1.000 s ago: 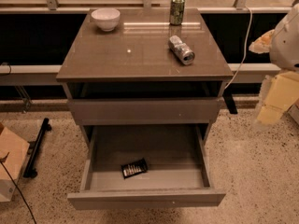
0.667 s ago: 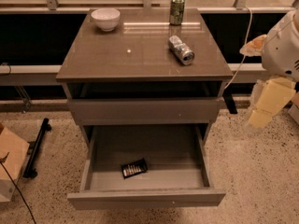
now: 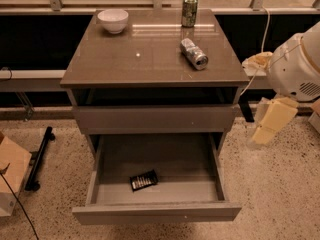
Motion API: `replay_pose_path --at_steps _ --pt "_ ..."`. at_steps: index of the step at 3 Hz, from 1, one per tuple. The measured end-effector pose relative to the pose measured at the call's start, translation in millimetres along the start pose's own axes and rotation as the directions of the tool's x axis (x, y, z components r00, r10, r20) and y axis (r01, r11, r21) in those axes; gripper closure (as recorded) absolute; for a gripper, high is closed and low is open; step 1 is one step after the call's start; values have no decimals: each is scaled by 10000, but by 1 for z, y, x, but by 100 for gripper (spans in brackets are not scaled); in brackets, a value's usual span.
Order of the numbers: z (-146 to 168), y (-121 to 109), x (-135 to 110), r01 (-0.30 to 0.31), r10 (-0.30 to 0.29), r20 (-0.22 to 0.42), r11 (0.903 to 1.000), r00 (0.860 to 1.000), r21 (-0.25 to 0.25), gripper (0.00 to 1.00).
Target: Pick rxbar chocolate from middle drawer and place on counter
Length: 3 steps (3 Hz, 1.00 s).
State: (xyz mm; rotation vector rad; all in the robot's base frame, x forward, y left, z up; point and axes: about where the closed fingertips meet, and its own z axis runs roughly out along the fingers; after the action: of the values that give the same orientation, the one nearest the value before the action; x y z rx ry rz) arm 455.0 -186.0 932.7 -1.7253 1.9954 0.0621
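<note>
Camera view: gripper [image 3: 270, 121], closure cannot be told, hangs right of open middle drawer [image 3: 155, 211]; advised descent straight onto rxbar chocolate [image 3: 144, 179] lying front-left inside it.

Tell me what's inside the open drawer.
Only a black snack bar lies on the drawer floor, near the front. The strip just behind the front panel is hidden. The pincer hangs outside, right of the cabinet.
</note>
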Motion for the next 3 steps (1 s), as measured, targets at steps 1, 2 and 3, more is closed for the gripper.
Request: replay_pose_path --at_steps 1,2,3 --pt "53 -5 13 310 -289 322 9971 9991 -697 0" --pt "54 -4 12 300 -278 301 9967 9992 -751 0" --pt "79 5 9 12 44 639 9962 9979 -869 0"
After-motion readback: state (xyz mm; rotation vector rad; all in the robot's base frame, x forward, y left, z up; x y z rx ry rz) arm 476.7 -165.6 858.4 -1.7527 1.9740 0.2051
